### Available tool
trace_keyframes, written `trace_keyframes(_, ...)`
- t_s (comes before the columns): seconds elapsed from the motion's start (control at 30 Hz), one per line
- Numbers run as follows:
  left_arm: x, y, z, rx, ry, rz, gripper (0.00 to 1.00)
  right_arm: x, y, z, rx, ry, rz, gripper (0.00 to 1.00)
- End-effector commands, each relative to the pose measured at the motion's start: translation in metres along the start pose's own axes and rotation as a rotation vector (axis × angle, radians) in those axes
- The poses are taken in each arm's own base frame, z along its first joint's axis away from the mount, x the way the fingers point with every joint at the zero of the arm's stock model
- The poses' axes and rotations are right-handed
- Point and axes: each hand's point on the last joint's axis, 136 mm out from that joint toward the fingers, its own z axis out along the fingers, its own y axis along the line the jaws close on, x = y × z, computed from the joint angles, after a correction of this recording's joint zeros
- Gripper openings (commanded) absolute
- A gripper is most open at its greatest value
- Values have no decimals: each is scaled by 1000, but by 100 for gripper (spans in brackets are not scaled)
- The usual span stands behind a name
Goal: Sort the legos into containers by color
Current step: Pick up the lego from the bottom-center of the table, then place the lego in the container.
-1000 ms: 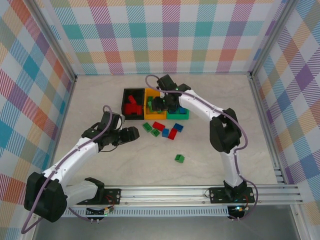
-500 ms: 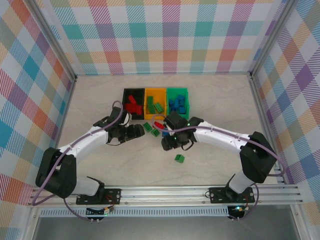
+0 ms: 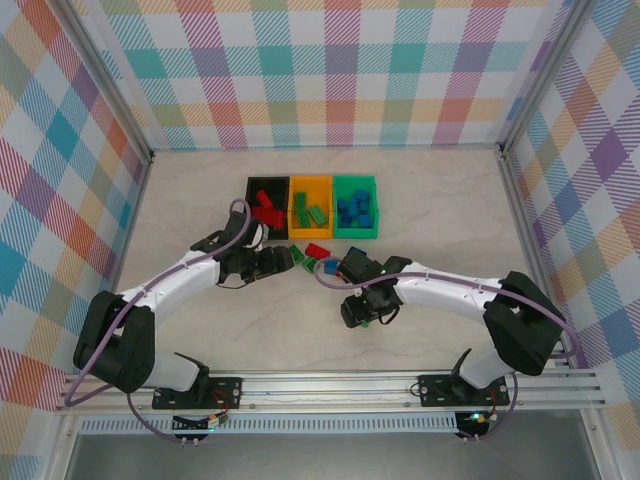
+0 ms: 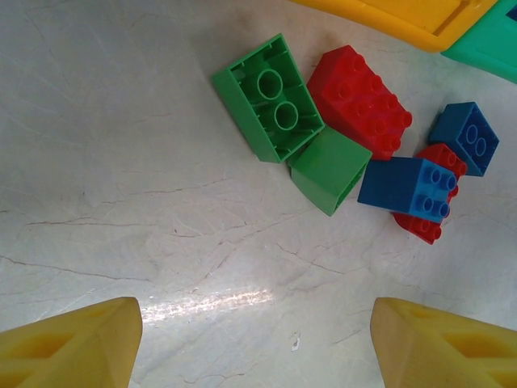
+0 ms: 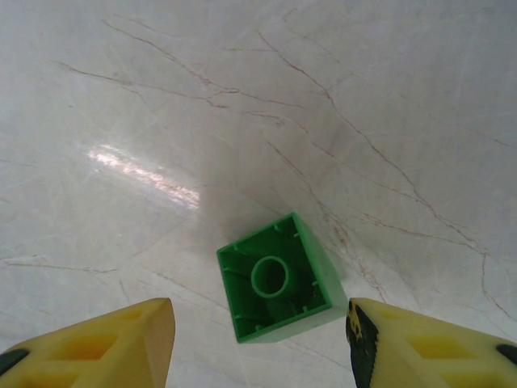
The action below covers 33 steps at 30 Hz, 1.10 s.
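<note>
Three joined containers stand at the back: a black bin [image 3: 251, 208] with red legos, an orange bin [image 3: 310, 186] with green ones, a green bin [image 3: 355, 183] with blue ones. A loose pile lies in front of them: an upturned green brick [image 4: 269, 97], a second green brick [image 4: 329, 168], a red brick [image 4: 359, 101] and a blue brick [image 4: 404, 186]. My left gripper [image 3: 278, 262] [image 4: 254, 347] hovers open just left of the pile, with bare table between its fingers. My right gripper [image 3: 362, 312] [image 5: 258, 347] stands open over a lone upturned green brick [image 5: 279, 279], its fingers on either side, not touching.
Another blue brick [image 4: 464, 137] and a red one [image 4: 432, 222] lie at the pile's right end. The orange bin's wall [image 4: 420, 16] and the green bin's corner [image 4: 493, 48] sit close behind the pile. Checkered walls enclose the marble table [image 3: 450, 200].
My right arm swung from the bins past the pile and forward to the lone green brick, its jaws a little wider. My left gripper crept right and back, towards the pile.
</note>
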Motion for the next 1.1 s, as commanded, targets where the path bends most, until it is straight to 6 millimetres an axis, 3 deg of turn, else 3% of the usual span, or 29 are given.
trace_keyframes(0.0,-2,-8,-1,11,-4,-2,75,-3,-3,2,33,5,-2,59)
trace_keyframes(0.17,-1,-9,-1,7,-2,3,75,4,-7,16,63,65,-12,58)
trace_keyframes(0.3,-1,-9,1,4,2,3,75,5,-1,22,25,63,6,40)
trace_keyframes(0.47,-1,-9,4,-1,9,3,75,-10,6,15,2,14,6,34)
trace_keyframes(0.6,0,-10,6,-3,17,2,75,-30,23,12,-70,-24,-13,33)
trace_keyframes(0.87,5,-4,-1,-30,13,0,74,-113,50,-14,-188,-185,-22,34)
trace_keyframes(1.07,11,2,-7,-45,6,-8,74,-192,32,-32,-187,-289,38,35)
